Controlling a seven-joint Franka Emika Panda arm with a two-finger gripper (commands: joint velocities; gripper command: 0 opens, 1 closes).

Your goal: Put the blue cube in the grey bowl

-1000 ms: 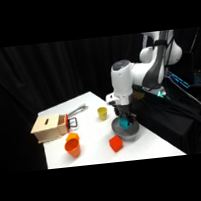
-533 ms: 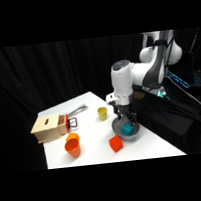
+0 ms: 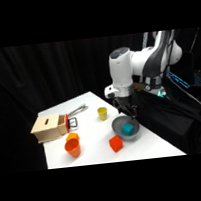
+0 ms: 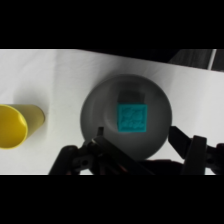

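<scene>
Cube (image 4: 132,117), teal, square-faced, flat inside round, smooth grey metallic bowl (image 4: 100,107); end effector (image 4: 150,150) above, fingers spread wide, gripping nothing.

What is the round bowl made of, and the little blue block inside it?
The grey bowl looks like dull metal: smooth, with a soft sheen and shading inside, though it might be grey plastic. The blue cube looks like matte painted wood or plastic, with flat teal faces, no shine, and faint marks on top. I can't be sure of either.
</scene>
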